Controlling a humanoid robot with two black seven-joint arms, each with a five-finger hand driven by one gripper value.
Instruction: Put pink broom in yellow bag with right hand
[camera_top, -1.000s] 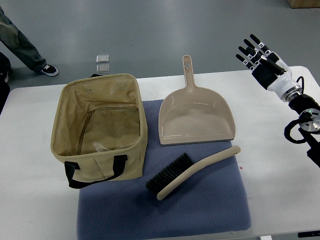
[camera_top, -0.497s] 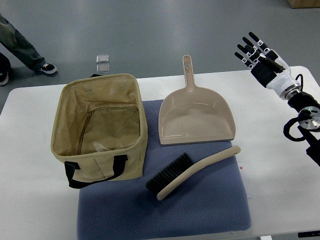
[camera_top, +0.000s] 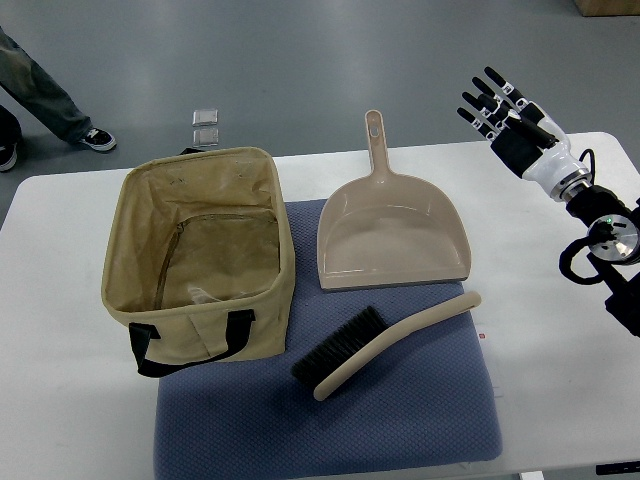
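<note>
Pink broom (camera_top: 385, 341) lies on the mat (camera_top: 420, 410), and we see the right hand (camera_top: 512, 125) well apart above the worktop's (camera_top: 540, 300) far corner, fingers (camera_top: 478, 100) spread, empty.

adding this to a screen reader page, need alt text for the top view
A pale pink hand broom with black bristles lies on a blue mat beside an open tan fabric bag and a matching pink dustpan. The robot's right hand hovers open at the white table's far right edge.

Matt cloth bag (camera_top: 200, 260), smooth plastic dustpan (camera_top: 392, 238)
</note>
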